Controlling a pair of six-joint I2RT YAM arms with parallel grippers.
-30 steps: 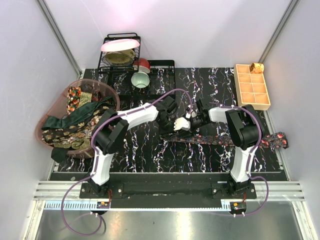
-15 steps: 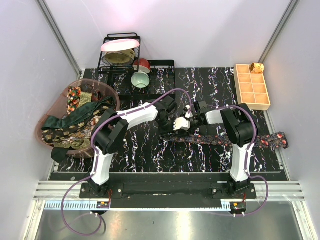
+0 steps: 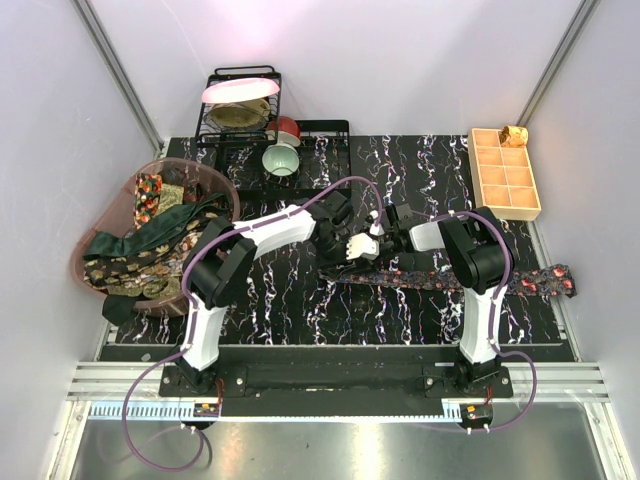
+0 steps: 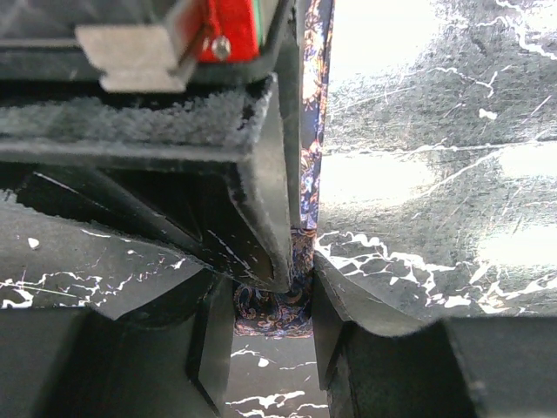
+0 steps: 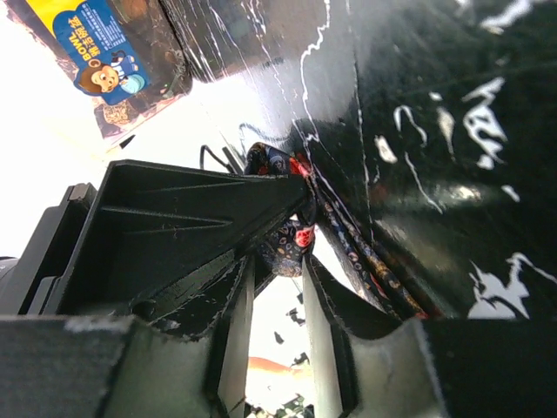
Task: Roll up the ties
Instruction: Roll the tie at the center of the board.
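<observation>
The left gripper (image 3: 358, 247) is pinched on the narrow end of the dark dotted tie (image 3: 430, 277); its wrist view shows a small curl of patterned fabric caught between the fingers, with the strip running away flat from them. The right gripper (image 3: 388, 237) meets it almost nose to nose and is likewise closed on that bundle, red-dotted cloth showing between its fingers. From this shared grip the tie lies stretched along the black marbled tabletop (image 3: 300, 300) toward the right, passing under the right arm, and its wide pointed end reaches past the mat's right edge. This looks like the very start of the roll: only a first turn or so seems formed, and nearly all the length lies unrolled. The next move probably calls for turning the curl over onto the flat strip while one hand keeps it from springing open, working rightward along the tie. Room is tight between the two wrists, so regrasps need care. The path to the right is mostly bare, though the right arm crosses above the strip. The compartmented tan tray (image 3: 478, 190) sits well apart at the far right, the green bowl (image 3: 282, 160) and dish rack (image 3: 215, 110) sit behind, and the pink basket (image 3: 190, 165) of other ties sits far left.
</observation>
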